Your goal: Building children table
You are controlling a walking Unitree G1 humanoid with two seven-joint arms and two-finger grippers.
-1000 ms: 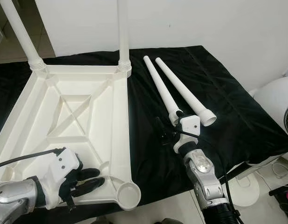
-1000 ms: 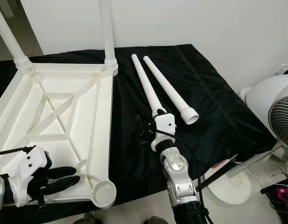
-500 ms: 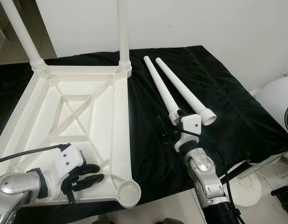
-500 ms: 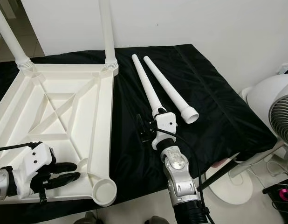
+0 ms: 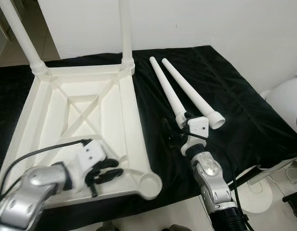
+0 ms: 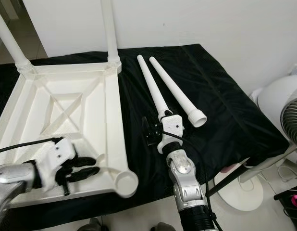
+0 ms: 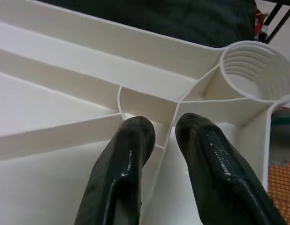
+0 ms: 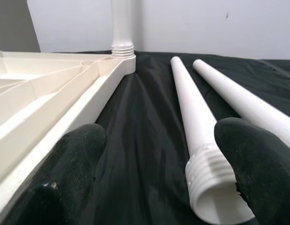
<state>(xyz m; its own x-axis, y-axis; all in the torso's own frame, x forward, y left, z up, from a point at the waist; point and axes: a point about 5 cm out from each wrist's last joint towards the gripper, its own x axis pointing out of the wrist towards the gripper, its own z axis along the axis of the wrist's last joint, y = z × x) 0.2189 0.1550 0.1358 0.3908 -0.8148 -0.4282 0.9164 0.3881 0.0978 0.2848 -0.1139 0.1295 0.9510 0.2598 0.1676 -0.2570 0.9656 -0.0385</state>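
Upturned white tabletop (image 5: 86,120) lies underside-up on black cloth (image 5: 235,110); two legs already screwed into its far corners and standing upright (image 5: 124,33).

Left gripper (image 5: 107,172) sits inside the tabletop's near end, fingers (image 7: 131,154) parted around a thin reinforcing rib, one finger to each side of it. Empty threaded corner socket (image 7: 257,70) lies just beyond the fingertips.

Right gripper (image 8: 154,154) rests low over the cloth, fingers spread wide, holding nothing. Threaded end of one loose table leg (image 8: 196,126) lies between them, nearer one finger; whether either pad touches it, cannot tell. Second loose leg (image 5: 189,91) lies just beside the first, on the side away from the tabletop.
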